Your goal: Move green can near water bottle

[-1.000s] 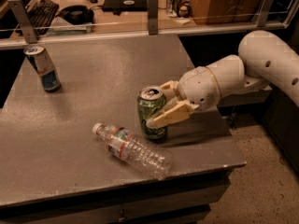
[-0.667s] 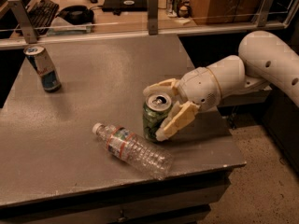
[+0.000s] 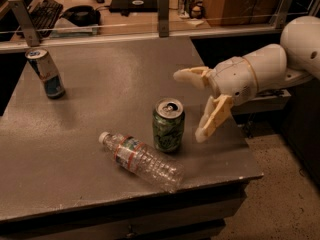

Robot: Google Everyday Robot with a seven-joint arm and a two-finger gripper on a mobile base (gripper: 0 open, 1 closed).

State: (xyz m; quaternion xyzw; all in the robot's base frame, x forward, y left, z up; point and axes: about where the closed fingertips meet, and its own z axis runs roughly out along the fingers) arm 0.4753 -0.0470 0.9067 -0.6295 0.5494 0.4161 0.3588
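Pincer [image 3: 188, 106]: spread wide, grips nothing, hangs over the right part of the surface [image 3: 110, 79], just right of the green can [image 3: 168, 126] and apart from it. Fingers [image 3: 212, 119] pale and tapered, one reaching left at the height of the can's top, the other slanting down toward the surface near its right edge. Joins a bulky white arm [image 3: 260, 69] that comes in from the right side of the view. Green can: stands upright on the surface, right of centre and toward the front, silver top with pull tab facing up, mottled light marks on its side. Water bottle [image 3: 142, 160]: lies on its side just in front of and to the left of the can, white cap pointing to the back left, base toward the front right corner, red-and-white label around the half nearer the cap. Very close to the can; cannot tell whether touching. Blue-and-silver can [image 3: 46, 74]: stands upright at the far left of the surface, well apart from both. Beyond the back edge, behind a rail, a dark keyboard [image 3: 42, 11] on a wooden desk.
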